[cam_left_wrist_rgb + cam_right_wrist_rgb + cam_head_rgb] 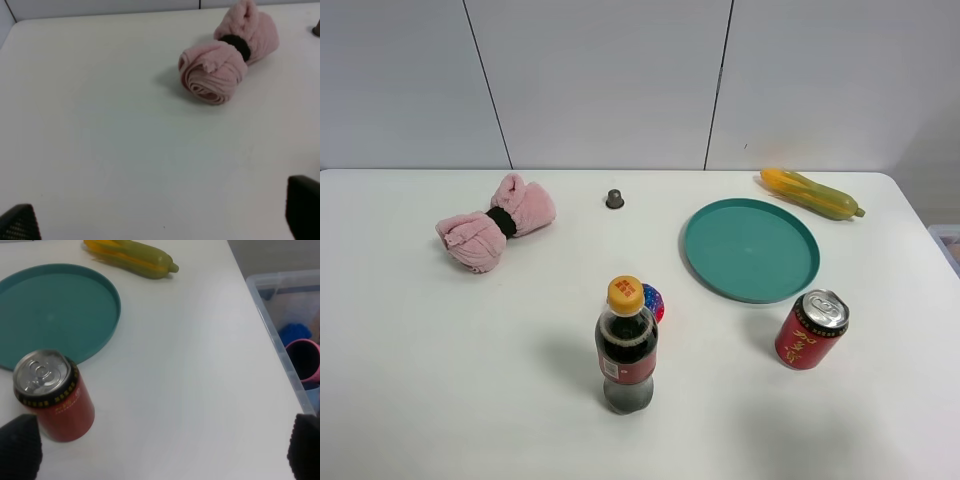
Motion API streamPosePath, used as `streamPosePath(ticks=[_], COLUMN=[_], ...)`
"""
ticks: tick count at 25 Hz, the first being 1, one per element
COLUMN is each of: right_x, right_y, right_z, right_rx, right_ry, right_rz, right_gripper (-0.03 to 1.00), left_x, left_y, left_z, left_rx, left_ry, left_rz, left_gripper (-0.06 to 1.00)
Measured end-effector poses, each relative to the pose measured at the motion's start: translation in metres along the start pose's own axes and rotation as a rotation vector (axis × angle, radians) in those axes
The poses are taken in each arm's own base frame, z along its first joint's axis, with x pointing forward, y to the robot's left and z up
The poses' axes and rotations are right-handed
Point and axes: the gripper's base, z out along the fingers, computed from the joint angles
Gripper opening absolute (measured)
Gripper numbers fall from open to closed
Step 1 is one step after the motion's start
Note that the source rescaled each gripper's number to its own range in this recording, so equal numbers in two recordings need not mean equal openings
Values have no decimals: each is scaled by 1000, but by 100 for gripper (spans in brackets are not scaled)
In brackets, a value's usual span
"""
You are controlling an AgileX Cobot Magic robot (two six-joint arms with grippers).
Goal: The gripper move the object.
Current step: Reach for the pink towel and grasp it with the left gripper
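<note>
High camera overlooks the table; left wrist shares towel, right wrist can.

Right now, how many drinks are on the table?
2. The cola bottle stands at the front middle of the table, a small ball just behind it. The red can stands further right in the high view, beside the teal plate. No other seems hidden.

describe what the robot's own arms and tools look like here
Little shows: the left tool has black fingertips, one finely dotted; the right tool has black, rounded, grainy ones. No arms, cables or markings are in view.
</note>
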Motion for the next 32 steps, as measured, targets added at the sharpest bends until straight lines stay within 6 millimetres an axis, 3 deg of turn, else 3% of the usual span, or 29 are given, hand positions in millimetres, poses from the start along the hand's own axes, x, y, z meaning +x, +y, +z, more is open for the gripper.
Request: streamPosePath(ticks=[32], right_x=[0], right_y=[0], right_z=[0], right_rx=[0], right_ry=[0], right_rz=[0], right_gripper=[100], left_x=[0], left_y=[0], left_z=[0], left_rx=[0], left_ry=[0], left_rz=[22], left_gripper=[100])
